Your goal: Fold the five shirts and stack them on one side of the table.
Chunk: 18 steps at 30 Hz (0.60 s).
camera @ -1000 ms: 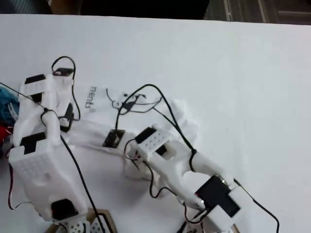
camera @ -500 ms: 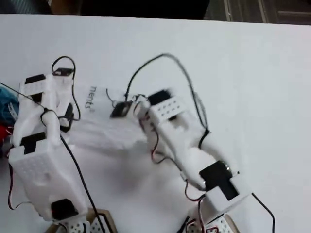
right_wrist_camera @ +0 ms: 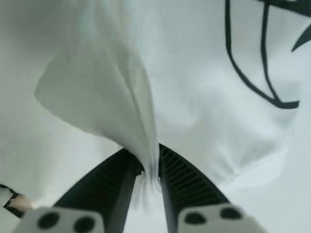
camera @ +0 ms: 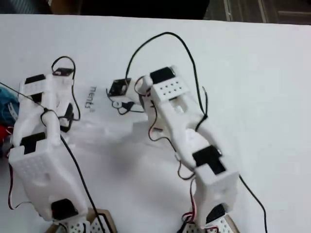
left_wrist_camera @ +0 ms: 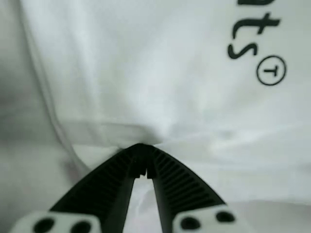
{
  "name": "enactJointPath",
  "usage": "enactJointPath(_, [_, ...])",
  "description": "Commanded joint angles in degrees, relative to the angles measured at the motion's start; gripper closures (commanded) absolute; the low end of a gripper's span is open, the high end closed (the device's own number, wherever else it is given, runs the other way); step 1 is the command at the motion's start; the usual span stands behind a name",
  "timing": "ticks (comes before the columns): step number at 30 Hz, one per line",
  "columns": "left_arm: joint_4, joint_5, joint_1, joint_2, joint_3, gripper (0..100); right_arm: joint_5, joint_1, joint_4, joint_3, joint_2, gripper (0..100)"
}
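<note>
Fold advancing: right gripper [right_wrist_camera: 147, 170], clamped on an edge of the white shirt [camera: 104, 131], has carried it toward the far edge of the table [camera: 257, 68]. Left gripper [left_wrist_camera: 142, 166] pinches the hem near the left edge.

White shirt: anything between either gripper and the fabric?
Nothing visible. The left gripper is shut on a fold of the white shirt, and the right gripper is shut on a bunched piece of it.

A flat, matte white counter [camera: 262, 73] stretches wide beyond the right claw [right_wrist_camera: 146, 167]. Past its far edge, well apart from that claw, runs a dark strip of room [camera: 146, 7] with grey slats at one end.
</note>
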<state>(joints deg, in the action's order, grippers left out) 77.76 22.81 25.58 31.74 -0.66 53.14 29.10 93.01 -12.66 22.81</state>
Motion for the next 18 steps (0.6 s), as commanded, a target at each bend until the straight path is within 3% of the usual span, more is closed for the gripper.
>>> enactJointPath(1, [-2.3,-0.4,1.8,0.9,-1.3,97,0.4,-0.7,0.6,-8.6,3.3,97.8])
enactJointPath(8, [-2.3,-0.4,1.8,0.9,-1.3,97,0.4,-0.7,1.4,-18.3,10.9,97.1])
enactJointPath(14, [-2.3,-0.4,1.8,0.9,-1.3,97,-1.3,-3.6,1.8,-23.6,12.6,76.8])
enactJointPath(18, [-2.3,-0.4,1.8,0.9,-1.3,97,-1.7,-6.3,2.7,-26.5,12.6,75.2])
